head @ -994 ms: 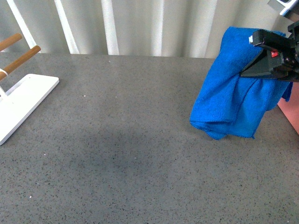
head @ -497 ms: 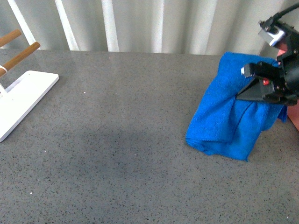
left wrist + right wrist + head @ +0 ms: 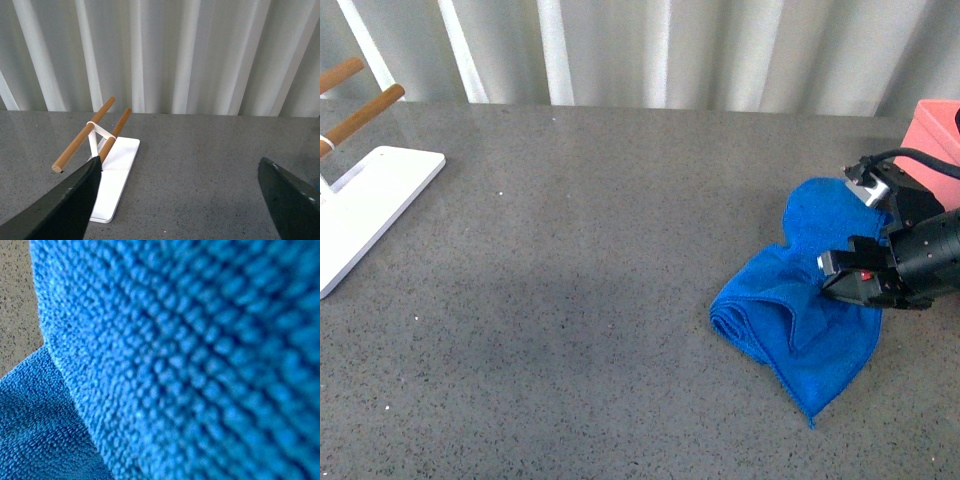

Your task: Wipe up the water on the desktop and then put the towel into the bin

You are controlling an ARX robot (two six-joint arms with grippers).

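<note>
- Desktop (image 3: 570,300): grey, speckled, running under and far to the left of right pincer (image 3: 848,230). No water to be made out on it.
- Towel (image 3: 790,310): blue, rumpled, lying on desktop. Spreads from beneath right pincer toward its left and near side. Fills right wrist view.
- Rack (image 3: 370,200): white base, wooden rods. Well apart from right pincer, far to its left; ahead of left pincer (image 3: 177,200).
- Bin (image 3: 935,125): pink, only a corner in view, just beyond right pincer. Towel not in it.
- Right pincer: low over desktop, pinching a fold of towel.
- Left pincer: spread wide, nothing between.
- Progress, as judged: wiping in hand or barely begun; binning not yet done.
</note>
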